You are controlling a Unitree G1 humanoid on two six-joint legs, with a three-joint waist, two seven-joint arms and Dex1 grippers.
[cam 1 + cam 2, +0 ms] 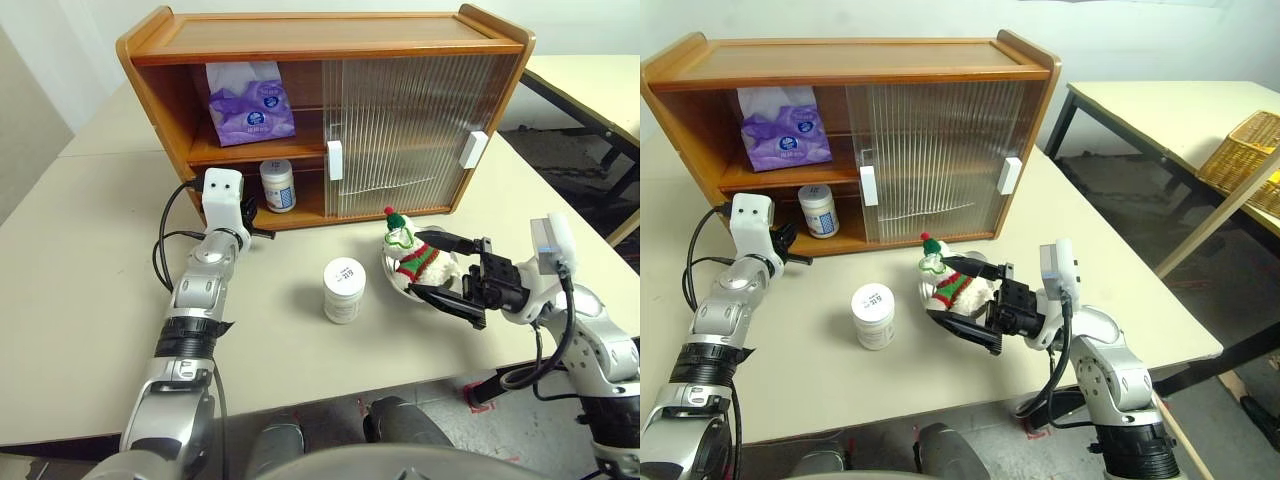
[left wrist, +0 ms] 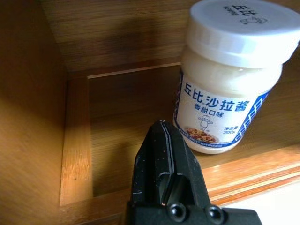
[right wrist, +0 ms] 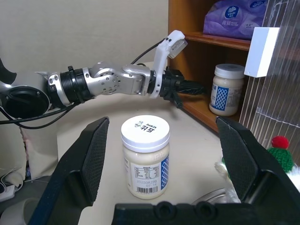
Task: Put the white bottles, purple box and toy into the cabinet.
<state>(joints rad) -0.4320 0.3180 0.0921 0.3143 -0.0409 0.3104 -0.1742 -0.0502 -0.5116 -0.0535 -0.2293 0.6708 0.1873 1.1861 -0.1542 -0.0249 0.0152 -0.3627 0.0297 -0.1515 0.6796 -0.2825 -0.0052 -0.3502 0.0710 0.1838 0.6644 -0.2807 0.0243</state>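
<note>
The wooden cabinet [image 1: 300, 45] has ribbed translucent doors; a soft purple box [image 1: 250, 108] lies on its upper shelf and a squat white jar [image 1: 277, 185] stands on the lower. The left gripper [image 2: 165, 161], empty with fingers pressed together, sits beside that jar. The right gripper [image 1: 452, 272] gapes wide beside the plush toy [image 1: 410, 252] in a shiny bowl [image 1: 930, 292], with a second round-lidded jar [image 1: 343, 290] on the smooth table [image 1: 80, 290].

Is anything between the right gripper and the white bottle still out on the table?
Nothing visible. The right gripper, fingers open, faces the white bottle across bare table. The toy sits in a steel bowl beside that line, not on it.
</note>
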